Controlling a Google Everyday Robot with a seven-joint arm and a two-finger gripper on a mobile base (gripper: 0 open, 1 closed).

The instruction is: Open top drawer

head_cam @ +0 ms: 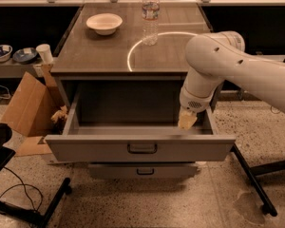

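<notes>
The top drawer (140,148) is pulled far out of the grey cabinet. Its wide grey front panel faces me with a dark rectangular handle (142,148) at its middle. Its plain grey interior (128,110) looks empty. My gripper (186,120) hangs from the white arm (237,63) and reaches down into the drawer's right side, just behind the front panel. A narrower drawer front (142,170) with a small handle sits closed below.
On the cabinet top (99,56) stand a white bowl (104,23) and a clear water bottle (150,14). A cardboard box (31,103) leans at the left. Bowls and a cup rest on a low shelf (14,56). Black stand legs (249,175) cross the floor on both sides.
</notes>
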